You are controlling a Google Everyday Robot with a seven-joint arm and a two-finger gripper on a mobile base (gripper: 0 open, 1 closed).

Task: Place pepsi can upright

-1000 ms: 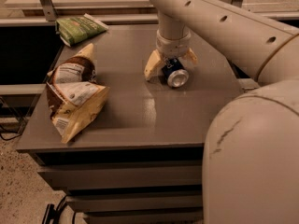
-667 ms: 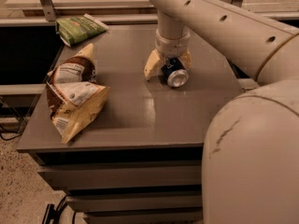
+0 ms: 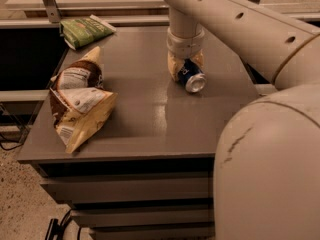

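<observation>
The pepsi can [image 3: 190, 76] is dark blue with a silver end. It lies tilted on the grey table top [image 3: 145, 109], right of centre toward the back, with the silver end facing front right. My gripper [image 3: 186, 67] comes down from above on the pale arm [image 3: 235, 19]. Its yellowish fingers [image 3: 173, 66] sit on both sides of the can's upper part and are shut on it. The can's far end is hidden between them.
A brown and cream snack bag [image 3: 77, 101] lies at the table's left front. A green snack bag [image 3: 86, 30] lies at the back left corner. The robot's large pale body [image 3: 270, 169] blocks the right front. A dark gap runs along the table's left side.
The left finger has closed in against the can. The can has shifted slightly to the right between the fingers. The bags have not moved.
</observation>
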